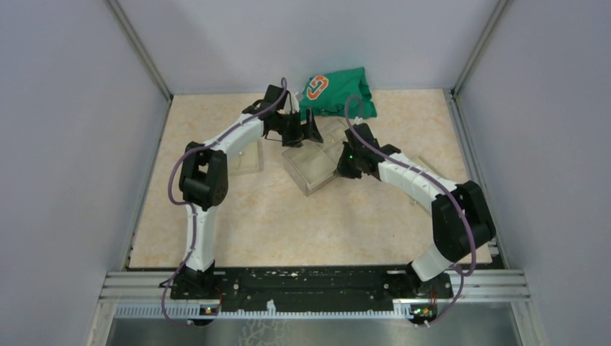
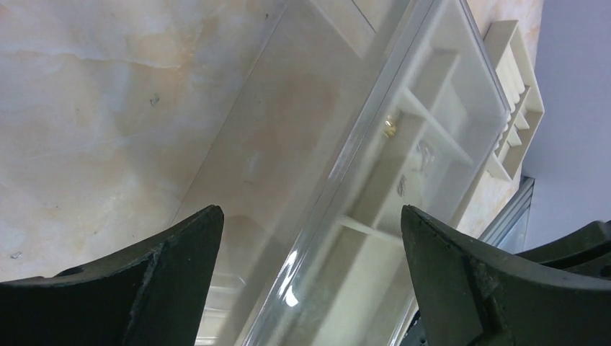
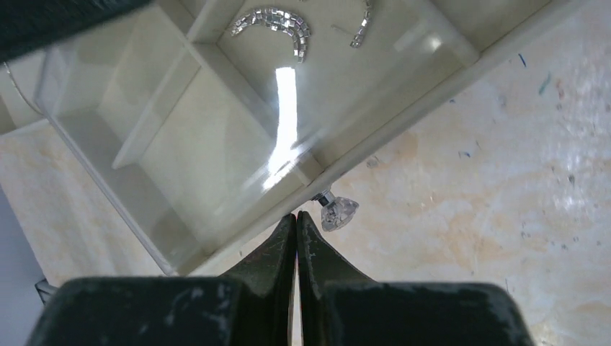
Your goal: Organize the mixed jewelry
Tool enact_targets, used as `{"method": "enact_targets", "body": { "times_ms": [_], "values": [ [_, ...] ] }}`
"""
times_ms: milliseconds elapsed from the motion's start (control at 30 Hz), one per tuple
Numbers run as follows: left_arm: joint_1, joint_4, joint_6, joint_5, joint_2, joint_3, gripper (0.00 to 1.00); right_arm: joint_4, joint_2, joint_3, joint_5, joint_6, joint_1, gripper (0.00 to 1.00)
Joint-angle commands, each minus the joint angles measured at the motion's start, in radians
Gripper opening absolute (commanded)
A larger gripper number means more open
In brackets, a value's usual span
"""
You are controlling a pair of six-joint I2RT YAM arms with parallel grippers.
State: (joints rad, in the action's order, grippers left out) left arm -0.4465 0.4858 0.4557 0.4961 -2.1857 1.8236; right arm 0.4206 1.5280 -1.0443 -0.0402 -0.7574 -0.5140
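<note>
The right hand (image 3: 296,220) is pressed fully closed on nothing, its tips at the outer wall of the clear compartmented plastic box (image 3: 396,115). A clear faceted knob is fixed to that wall just beside them. In one compartment rest a curved silvery studded piece (image 3: 277,25) and a shorter silvery strip (image 3: 362,21). Farther off, the left hand (image 2: 310,213) hangs spread wide and empty over the box, with the green cloth with orange logo (image 1: 337,90) behind it.

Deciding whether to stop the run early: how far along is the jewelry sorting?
Done: two sparkly silver pieces lie in a compartment of the clear box. In hand: the right gripper, jaws shut, sits beside the clear knob on the box's outer wall; no grip is evident. The left gripper hangs open over the box.
</note>
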Motion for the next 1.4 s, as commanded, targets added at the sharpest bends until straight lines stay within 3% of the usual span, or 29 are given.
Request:
{"method": "enact_targets", "body": {
  "times_ms": [0, 200, 367, 400, 467, 533, 767, 933, 1133, 1367],
  "values": [
    [-0.007, -0.024, 0.011, 0.063, 0.037, -0.026, 0.99, -0.07, 0.086, -0.152, 0.024, 0.047, -0.005, 0.0],
    [-0.012, -0.027, 0.022, 0.069, 0.064, -0.047, 0.98, -0.048, 0.212, -0.291, -0.019, 0.062, -0.005, 0.0],
    [-0.008, 0.012, 0.004, -0.02, 0.1, -0.027, 0.99, 0.045, 0.066, -0.251, 0.065, 0.109, -0.004, 0.0],
    [-0.007, 0.024, -0.002, -0.036, 0.107, -0.013, 0.99, 0.072, 0.017, -0.227, 0.113, 0.122, -0.001, 0.02],
    [-0.006, 0.049, -0.013, -0.07, 0.12, 0.014, 0.99, 0.117, -0.109, -0.17, 0.17, 0.141, 0.021, 0.17],
    [-0.004, 0.06, -0.022, -0.094, 0.139, 0.031, 0.99, 0.175, -0.208, -0.098, 0.198, 0.136, 0.091, 0.31],
    [0.006, 0.098, -0.033, -0.141, 0.22, 0.021, 0.99, 0.352, -0.444, 0.089, 0.102, 0.189, 0.602, 0.46],
    [0.005, 0.073, -0.03, -0.139, 0.314, -0.055, 0.99, 0.377, -0.396, 0.111, 0.025, 0.239, 0.773, 0.48],
    [0.005, 0.069, -0.034, -0.139, 0.397, -0.141, 0.99, 0.303, -0.268, 0.13, 0.08, 0.243, 0.789, 0.45],
    [0.005, 0.066, -0.041, -0.161, 0.451, -0.219, 0.99, 0.181, -0.168, 0.16, -0.09, 0.289, 0.781, 0.41]
  ]
}}
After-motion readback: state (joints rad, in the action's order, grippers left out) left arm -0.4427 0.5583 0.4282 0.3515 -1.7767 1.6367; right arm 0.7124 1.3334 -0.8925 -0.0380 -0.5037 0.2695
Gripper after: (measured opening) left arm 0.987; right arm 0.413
